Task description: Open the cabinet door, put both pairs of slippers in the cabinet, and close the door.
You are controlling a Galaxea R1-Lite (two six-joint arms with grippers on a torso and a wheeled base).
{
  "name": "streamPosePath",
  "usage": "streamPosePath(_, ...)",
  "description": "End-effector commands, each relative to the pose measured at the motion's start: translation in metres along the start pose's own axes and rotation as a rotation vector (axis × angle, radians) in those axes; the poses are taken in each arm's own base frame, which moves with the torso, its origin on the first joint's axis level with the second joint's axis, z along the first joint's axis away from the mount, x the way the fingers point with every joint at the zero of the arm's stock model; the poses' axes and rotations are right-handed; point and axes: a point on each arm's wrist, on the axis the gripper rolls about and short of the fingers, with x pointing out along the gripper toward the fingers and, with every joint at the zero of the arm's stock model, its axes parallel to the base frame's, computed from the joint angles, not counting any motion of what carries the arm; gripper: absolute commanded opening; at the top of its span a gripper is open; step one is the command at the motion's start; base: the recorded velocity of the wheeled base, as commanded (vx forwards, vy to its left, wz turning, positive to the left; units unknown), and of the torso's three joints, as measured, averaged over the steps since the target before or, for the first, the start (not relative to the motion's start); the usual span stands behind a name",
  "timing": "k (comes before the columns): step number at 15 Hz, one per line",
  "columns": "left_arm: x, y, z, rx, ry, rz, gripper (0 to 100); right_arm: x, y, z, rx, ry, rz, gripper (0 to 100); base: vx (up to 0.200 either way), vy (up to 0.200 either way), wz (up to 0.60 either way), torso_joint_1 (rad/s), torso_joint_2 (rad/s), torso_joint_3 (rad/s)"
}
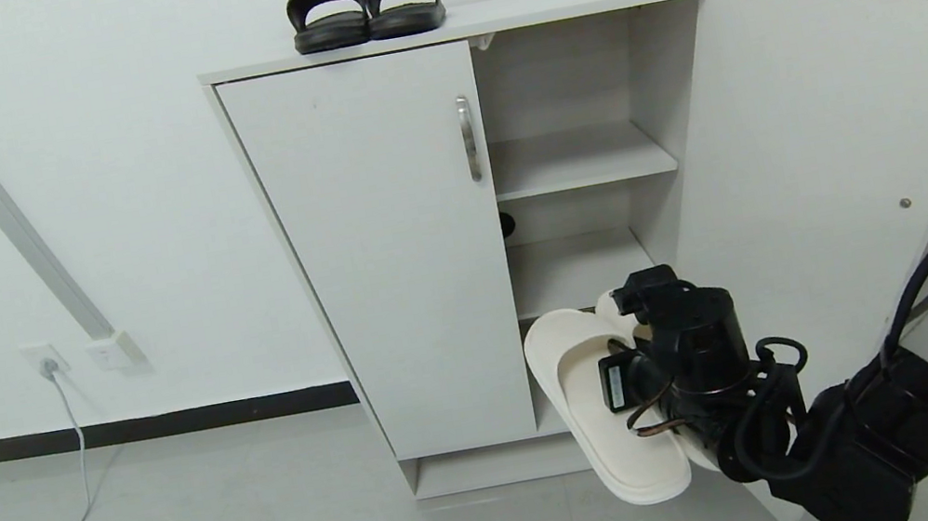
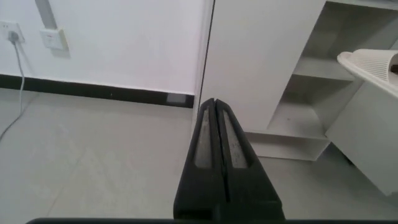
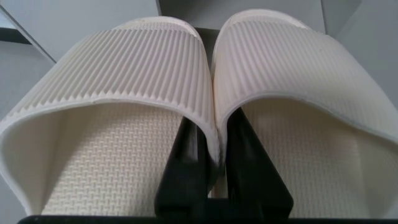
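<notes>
The white cabinet (image 1: 374,257) stands with its right door (image 1: 826,171) swung open. At its five o'clock, the white slippers (image 1: 600,398) hang pinched together in the right gripper (image 3: 211,146). On top, at twelve, sit the black slippers (image 1: 365,8). The left gripper (image 2: 214,106) is closed, empty.

Ribbed matt cream slippers (image 3: 137,68), smooth white cabinet (image 1: 380,265)

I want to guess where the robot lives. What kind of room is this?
Probably a hallway or entryway, though I can't be sure. A white shoe cabinet stands against the wall with one door open, black slippers sit on top, and the right gripper holds white slippers before it.
</notes>
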Motion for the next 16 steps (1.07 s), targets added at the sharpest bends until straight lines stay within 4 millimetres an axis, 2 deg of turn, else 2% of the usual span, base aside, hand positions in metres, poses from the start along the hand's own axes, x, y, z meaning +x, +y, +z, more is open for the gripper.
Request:
streamPosePath(1,0.0,0.0,0.0,-0.001,-0.006,0.01,0,0.002,0.002,0.0,-0.006,-0.008,-0.017,0,0.0,0.0,0.0,0.0,0.0,0.0)
streamPosePath(3,0.0,0.001,0.0,0.026,-0.008,0.041,0,0.005,0.002,-0.004,-0.029,-0.016,-0.041,0,0.0,0.0,0.0,0.0,0.0,0.0)
streamPosePath(7,0.0,0.001,0.0,0.018,-0.008,0.041,0,-0.001,0.017,-0.001,-0.026,-0.06,0.003,0,0.0,0.0,0.0,0.0,0.0,0.0)
streamPosePath(11,0.0,0.001,0.0,0.003,-0.008,0.041,0,0.005,0.022,0.0,-0.017,-0.085,-0.081,0,0.0,0.0,0.0,0.0,0.0,0.0)
streamPosePath(16,0.0,0.001,0.0,0.003,-0.008,0.041,0,0.004,0.023,-0.001,-0.019,-0.084,-0.08,0,0.0,-0.2,0.0,0.001,0.0,0.0)
